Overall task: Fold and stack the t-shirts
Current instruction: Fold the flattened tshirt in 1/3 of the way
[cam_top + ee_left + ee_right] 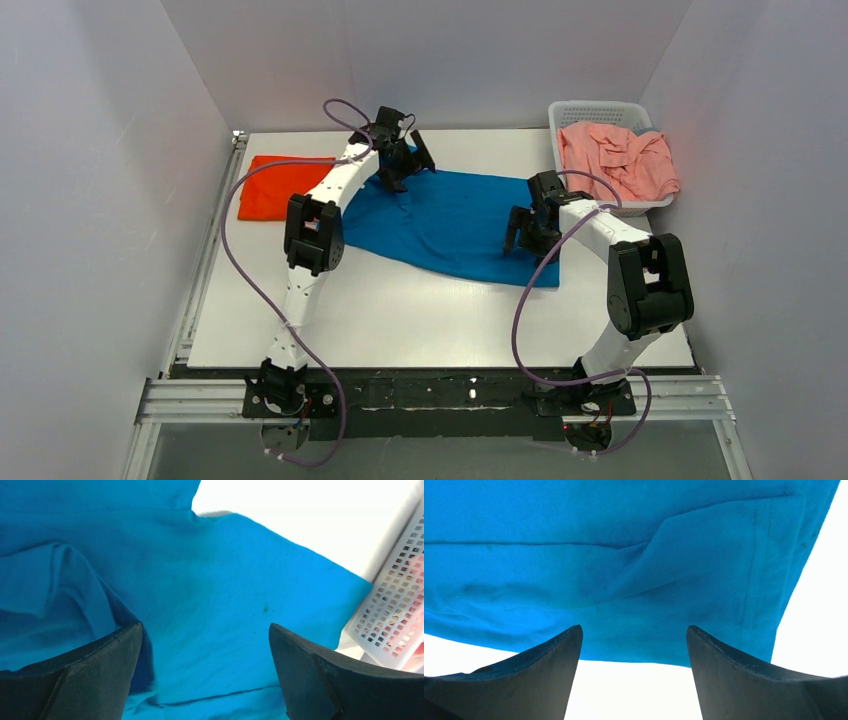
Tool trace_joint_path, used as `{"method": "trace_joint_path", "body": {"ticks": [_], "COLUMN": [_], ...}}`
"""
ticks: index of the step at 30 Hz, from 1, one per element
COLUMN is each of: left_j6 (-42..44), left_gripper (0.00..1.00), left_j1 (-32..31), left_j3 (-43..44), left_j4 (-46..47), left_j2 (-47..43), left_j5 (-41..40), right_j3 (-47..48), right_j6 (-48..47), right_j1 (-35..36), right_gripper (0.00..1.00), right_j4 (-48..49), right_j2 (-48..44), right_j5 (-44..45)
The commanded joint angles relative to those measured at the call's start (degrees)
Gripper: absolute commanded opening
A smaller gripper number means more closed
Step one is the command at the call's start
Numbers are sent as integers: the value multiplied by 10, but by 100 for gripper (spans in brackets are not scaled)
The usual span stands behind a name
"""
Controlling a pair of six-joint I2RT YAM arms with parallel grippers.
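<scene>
A blue t-shirt [450, 225] lies spread on the white table, somewhat wrinkled. It fills the left wrist view [210, 590] and the upper part of the right wrist view [624, 555]. My left gripper [405, 160] is open and empty, above the shirt's far left end. My right gripper [520, 232] is open and empty, over the shirt's right edge, with the hem just ahead of its fingertips. A folded orange t-shirt [275, 186] lies at the table's far left. Pink t-shirts [620, 160] lie crumpled in the basket.
A white plastic basket [600, 108] stands at the far right corner and also shows in the left wrist view [395, 615]. Grey walls close in the table on three sides. A metal rail [205, 260] runs along the left edge.
</scene>
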Motion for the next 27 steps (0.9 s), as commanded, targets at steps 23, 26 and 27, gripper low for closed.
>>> {"method": "trace_joint_path", "body": {"ticks": [23, 26, 27], "left_j6": [91, 80, 77], "left_gripper": [98, 98, 98], "left_j1": [105, 110, 113], "left_j3": [-347, -381, -397], "left_j4": [-3, -18, -21], "left_j2": [-176, -182, -190], "left_j5": [-12, -28, -31], "right_j3": [-2, -14, -21], "right_j6": [33, 40, 43], "right_j1": [-2, -2, -2], "right_gripper": [85, 85, 85], "right_j4": [54, 53, 53], "right_j2": [8, 17, 19], "right_j5": [-44, -50, -55]}}
